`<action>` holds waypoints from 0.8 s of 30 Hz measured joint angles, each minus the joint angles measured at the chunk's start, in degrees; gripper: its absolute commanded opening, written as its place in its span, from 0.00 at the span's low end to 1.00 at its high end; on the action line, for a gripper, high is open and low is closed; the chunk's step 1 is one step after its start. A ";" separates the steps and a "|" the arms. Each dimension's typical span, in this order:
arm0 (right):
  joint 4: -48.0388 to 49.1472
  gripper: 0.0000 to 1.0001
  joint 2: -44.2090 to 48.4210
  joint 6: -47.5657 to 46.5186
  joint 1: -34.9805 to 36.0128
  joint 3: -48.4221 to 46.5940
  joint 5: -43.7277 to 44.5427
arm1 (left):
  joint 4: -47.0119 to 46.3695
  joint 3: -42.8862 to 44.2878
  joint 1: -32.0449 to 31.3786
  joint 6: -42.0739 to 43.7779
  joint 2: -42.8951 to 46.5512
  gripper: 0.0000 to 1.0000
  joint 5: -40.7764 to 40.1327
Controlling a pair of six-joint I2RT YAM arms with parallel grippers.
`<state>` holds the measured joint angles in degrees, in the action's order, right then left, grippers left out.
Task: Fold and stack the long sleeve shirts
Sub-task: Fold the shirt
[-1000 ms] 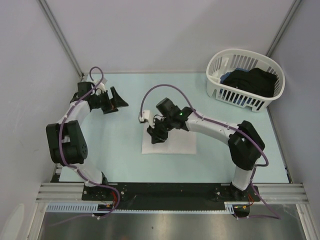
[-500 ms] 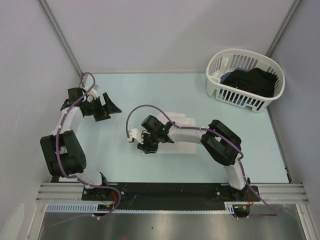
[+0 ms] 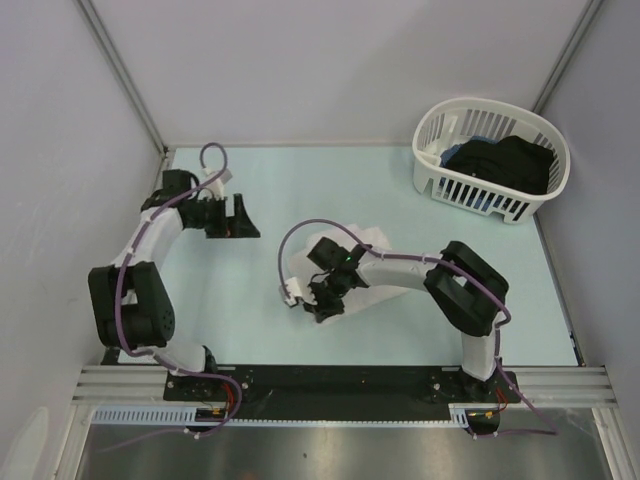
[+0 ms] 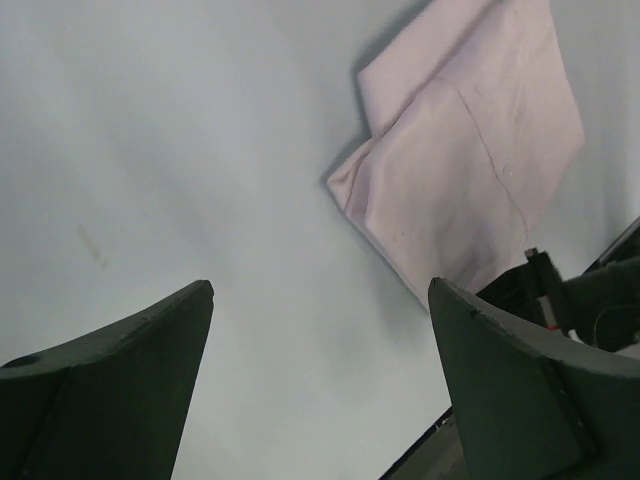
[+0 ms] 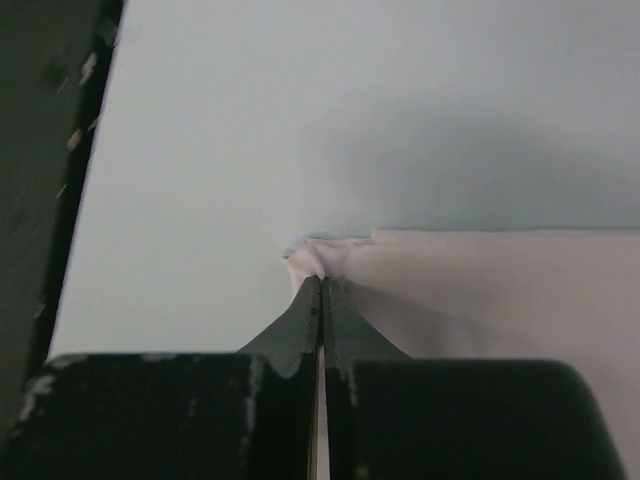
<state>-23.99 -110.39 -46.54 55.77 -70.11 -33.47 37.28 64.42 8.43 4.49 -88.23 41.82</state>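
Pale smooth table [image 4: 180, 150], folded white shirt [image 4: 460, 170]

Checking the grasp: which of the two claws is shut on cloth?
The right claw, pinching a corner of the folded white cloth shirt; the left claw is wide open, holding nothing.

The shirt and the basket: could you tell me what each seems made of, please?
Shirt: thin matte cloth, probably cotton-like; it folds softly and shows a stitched seam. Basket: likely moulded plastic, white and smooth, with rigid slatted walls.
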 measured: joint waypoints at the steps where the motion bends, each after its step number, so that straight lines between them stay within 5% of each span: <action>1: -2.69 0.01 1.11 -3.04 -1.11 1.22 -1.79 | 0.55 1.25 -2.16 1.68 -1.05 0.95 0.02; 2: -5.95 0.07 2.60 -6.10 -2.40 2.93 -3.21 | 0.85 2.29 -4.04 3.13 -2.14 0.95 0.24; 3: -9.22 0.37 4.52 -9.62 -3.56 5.01 -4.22 | 1.14 3.32 -6.16 4.48 -3.52 0.95 0.61; 6: -18.75 0.99 10.60 -17.03 -6.36 10.86 -5.20 | 2.03 6.51 -11.39 7.19 -8.79 0.95 2.27; 12: -24.74 1.00 18.56 -16.79 -8.09 12.79 -6.69 | 1.53 14.84 -17.03 7.32 -23.19 0.91 8.20; 24: -12.24 1.00 18.99 21.92 -34.77 7.04 -11.58 | 0.76 27.87 -20.13 1.11 -41.35 0.66 16.20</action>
<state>-36.23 -91.39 -24.62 20.99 -63.07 -45.06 38.04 92.29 -11.70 5.61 -129.58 58.02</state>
